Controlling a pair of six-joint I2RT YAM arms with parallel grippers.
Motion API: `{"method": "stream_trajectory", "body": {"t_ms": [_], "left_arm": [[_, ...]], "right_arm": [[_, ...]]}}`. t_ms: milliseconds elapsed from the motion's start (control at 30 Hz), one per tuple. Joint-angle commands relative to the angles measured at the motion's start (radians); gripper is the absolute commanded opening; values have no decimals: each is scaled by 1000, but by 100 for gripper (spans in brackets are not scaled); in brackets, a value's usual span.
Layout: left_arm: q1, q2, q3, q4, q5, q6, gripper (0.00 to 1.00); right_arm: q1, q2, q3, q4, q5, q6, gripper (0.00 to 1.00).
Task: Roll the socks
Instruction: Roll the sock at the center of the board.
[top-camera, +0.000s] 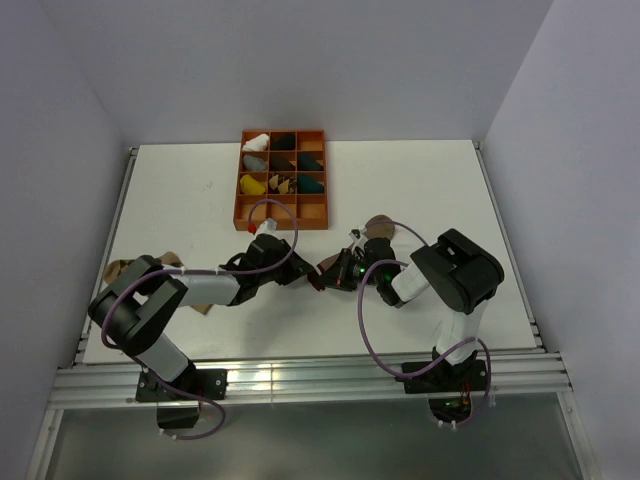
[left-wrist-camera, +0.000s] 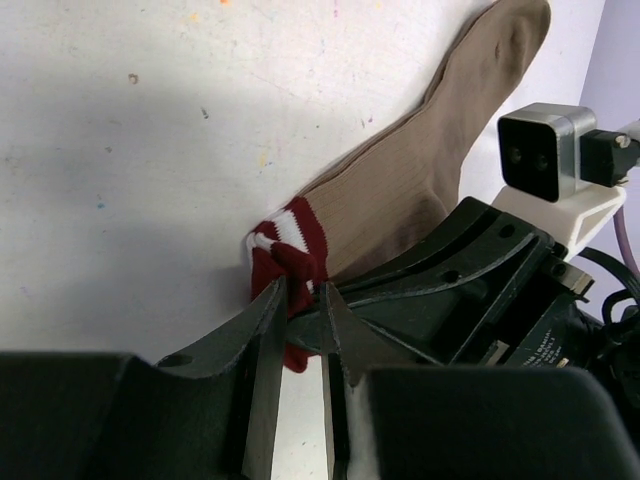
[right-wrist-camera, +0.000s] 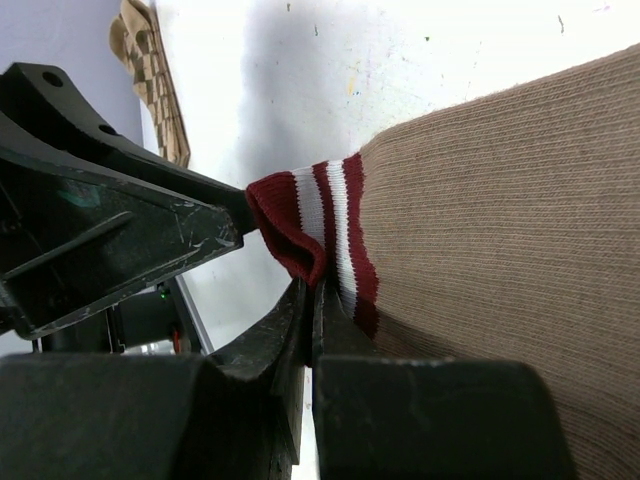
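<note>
The plain tan sock (left-wrist-camera: 420, 160) with a dark red-and-white striped cuff (left-wrist-camera: 290, 245) lies flat on the white table. Both grippers meet at that cuff. My left gripper (left-wrist-camera: 303, 290) is slightly open at the bunched red cuff edge. My right gripper (right-wrist-camera: 312, 285) is shut on a fold of the same cuff (right-wrist-camera: 310, 225), and its fingers (left-wrist-camera: 420, 290) cross the left wrist view. In the top view the two grippers (top-camera: 305, 272) (top-camera: 330, 274) touch mid-table, with the sock's toe end (top-camera: 385, 227) showing behind them. The argyle sock (top-camera: 122, 268) lies at the table's left edge; it also shows in the right wrist view (right-wrist-camera: 150, 70).
An orange divided tray (top-camera: 283, 224) stands at the back centre, holding several rolled sock bundles in white, black, teal, yellow and grey. The left arm stretches across the table's front left. A metal rail runs along the near edge.
</note>
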Motion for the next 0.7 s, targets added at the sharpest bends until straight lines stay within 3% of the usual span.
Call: {"method": "stream_trajectory", "body": {"t_ms": [0, 300, 433, 600, 667], "left_arm": [[-9, 25, 47, 15, 11, -3, 25], [-19, 96, 44, 44, 28, -24, 24], [-24, 110, 61, 21, 20, -21, 24], [-24, 81, 77, -34, 17, -27, 24], [-25, 35, 80, -93, -15, -20, 30]], "right_arm": [[-8, -12, 13, -53, 15, -36, 4], [-8, -28, 4, -54, 28, -42, 6], [-6, -73, -1, -112, 54, -77, 16], [-6, -113, 1, -166, 88, -110, 17], [-6, -113, 4, -169, 85, -114, 15]]}}
